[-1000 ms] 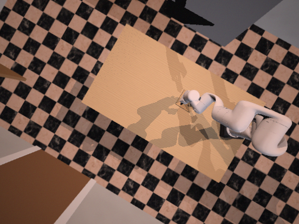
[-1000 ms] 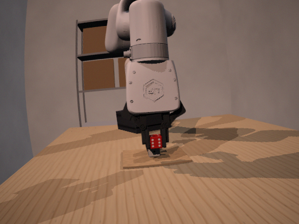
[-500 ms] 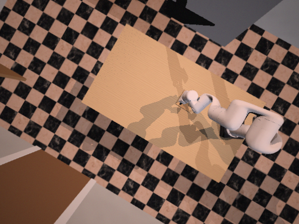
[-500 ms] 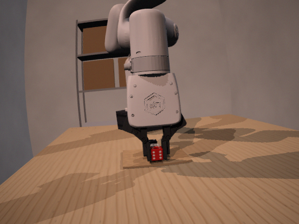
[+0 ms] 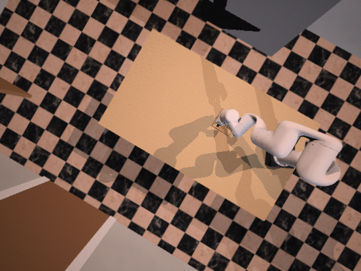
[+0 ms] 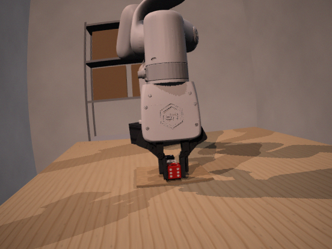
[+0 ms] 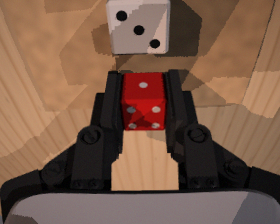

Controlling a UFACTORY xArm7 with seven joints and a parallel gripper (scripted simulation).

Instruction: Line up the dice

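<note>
My gripper (image 6: pixel 174 174) (image 7: pixel 143 88) (image 5: pixel 218 125) is shut on the red die (image 6: pixel 174 172) (image 7: pixel 143 87), one black finger on each side. The die's six faces the exterior view; the wrist view shows its one, facing the base side, and its four on top. It is at the mat's end away from the base; whether it touches the mat is unclear. The white die (image 7: pixel 139 30) (image 6: pixel 171 161) shows three on top and stands on the tan mat (image 7: pixel 47 60) (image 6: pixel 144 180), on the base side of the red die. The black die (image 6: pixel 169 157) is mostly hidden behind it.
The wooden table (image 5: pixel 157 80) (image 6: pixel 120 218) carries the mat and the arm's base. The arm (image 5: pixel 278 142) reaches over the table from its base end and hides much of the mat in the top view. A shelf (image 6: pixel 87 82) stands behind.
</note>
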